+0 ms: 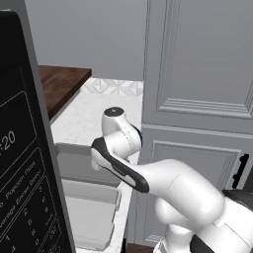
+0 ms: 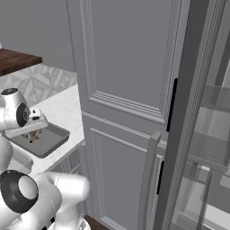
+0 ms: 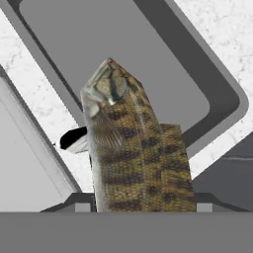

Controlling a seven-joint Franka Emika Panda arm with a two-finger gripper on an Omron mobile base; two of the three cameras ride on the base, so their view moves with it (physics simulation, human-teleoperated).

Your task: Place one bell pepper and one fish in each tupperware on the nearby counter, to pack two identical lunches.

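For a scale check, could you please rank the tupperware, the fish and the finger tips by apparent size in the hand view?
1. The tupperware, largest, though cut off by the frame.
2. The fish, held in the hand; its nearness to the camera inflates it.
3. The fingertips, smallest, one on each side of the fish.

The only writing stands on the black microwave panel (image 1: 22, 168), well to the left of the hand in the left base view. Near its upper part pale digits read ":20", cut off at the picture's edge, so any leading figure is lost. Lower down, slanting rows of small white button labels run across the panel; one appears to read "Popcorn Pizza", though the letters are small and blurred, and the rows beneath it, one perhaps "Beverage", are too faint to make out with any confidence.
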